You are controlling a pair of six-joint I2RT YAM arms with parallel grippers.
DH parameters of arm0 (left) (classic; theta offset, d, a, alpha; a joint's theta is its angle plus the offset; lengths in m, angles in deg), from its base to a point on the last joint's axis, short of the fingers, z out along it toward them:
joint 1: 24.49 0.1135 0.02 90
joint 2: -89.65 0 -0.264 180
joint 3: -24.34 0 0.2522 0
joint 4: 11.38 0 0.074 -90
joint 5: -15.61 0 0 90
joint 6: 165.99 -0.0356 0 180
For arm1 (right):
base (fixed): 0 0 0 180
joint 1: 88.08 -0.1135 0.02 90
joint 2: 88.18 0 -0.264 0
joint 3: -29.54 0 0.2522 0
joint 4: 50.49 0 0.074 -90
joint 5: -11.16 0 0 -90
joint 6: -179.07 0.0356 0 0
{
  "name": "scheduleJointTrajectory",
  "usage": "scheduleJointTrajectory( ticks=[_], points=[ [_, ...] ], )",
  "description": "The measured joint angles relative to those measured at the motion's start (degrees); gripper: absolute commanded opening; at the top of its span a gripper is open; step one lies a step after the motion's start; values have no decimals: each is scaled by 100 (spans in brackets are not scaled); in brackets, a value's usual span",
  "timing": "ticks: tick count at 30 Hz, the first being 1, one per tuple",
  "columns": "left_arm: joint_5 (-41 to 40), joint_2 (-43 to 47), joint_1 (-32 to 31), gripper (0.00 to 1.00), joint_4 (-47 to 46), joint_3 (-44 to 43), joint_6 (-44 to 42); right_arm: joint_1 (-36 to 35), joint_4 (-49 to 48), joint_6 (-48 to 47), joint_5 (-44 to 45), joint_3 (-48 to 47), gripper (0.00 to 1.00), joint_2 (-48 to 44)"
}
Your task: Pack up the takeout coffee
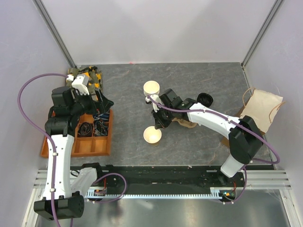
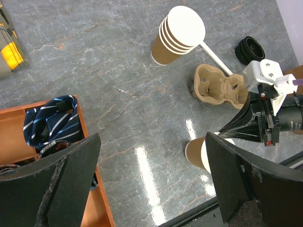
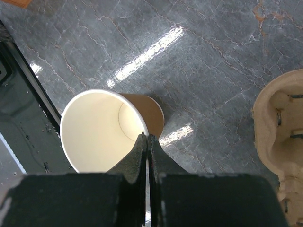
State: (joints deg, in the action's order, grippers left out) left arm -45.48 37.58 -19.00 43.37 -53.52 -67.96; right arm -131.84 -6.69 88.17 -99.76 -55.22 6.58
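The takeout coffee cup (image 1: 152,135), brown with a cream rim, is open-topped and empty near the table's front middle. My right gripper (image 3: 147,138) is shut on its rim, one finger inside the cup (image 3: 102,130) and one outside. I cannot tell whether its base touches the table. Its round black lid (image 1: 205,99) lies apart, further back and to the right, also seen as the lid (image 2: 250,49) in the left wrist view. My left gripper (image 2: 152,142) is open and holds nothing, hanging over the right end of the orange tray (image 1: 78,147), left of the cup (image 2: 195,153).
A stack of nested cups (image 1: 151,88) stands behind the single cup. A cardboard cup carrier (image 1: 183,122) lies under the right arm. A brown paper bag (image 1: 262,109) lies at the right wall. The orange tray holds cables and a striped cloth (image 2: 49,120).
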Motion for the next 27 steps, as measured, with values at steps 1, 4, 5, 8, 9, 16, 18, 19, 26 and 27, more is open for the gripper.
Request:
scheduleJointTrajectory(
  ticks=[1,4,5,8,9,16,18,19,26,27],
  points=[
    [4,0,0,100,0,0,2,0,-7,-4,0,13,6,2],
    [17,0,0,100,0,0,2,0,-13,-39,-7,26,13,13],
    [20,0,0,100,0,0,2,0,-17,-50,-13,26,16,22],
    [22,0,0,100,0,2,2,0,-37,-76,-20,26,28,46],
    [22,0,0,100,0,4,2,0,-42,-68,-24,26,33,57],
    [22,2,0,100,-2,24,2,0,85,-120,-42,-35,55,68],
    [22,11,0,100,-2,26,2,35,262,-203,-35,-216,68,66],
    [22,15,0,100,0,26,0,55,328,-238,-37,-337,71,57],
    [31,35,0,100,0,26,0,1071,776,-743,179,-1384,77,-358],
    [37,35,0,100,0,26,0,1346,855,-833,264,-1547,76,-398]
  ],
)
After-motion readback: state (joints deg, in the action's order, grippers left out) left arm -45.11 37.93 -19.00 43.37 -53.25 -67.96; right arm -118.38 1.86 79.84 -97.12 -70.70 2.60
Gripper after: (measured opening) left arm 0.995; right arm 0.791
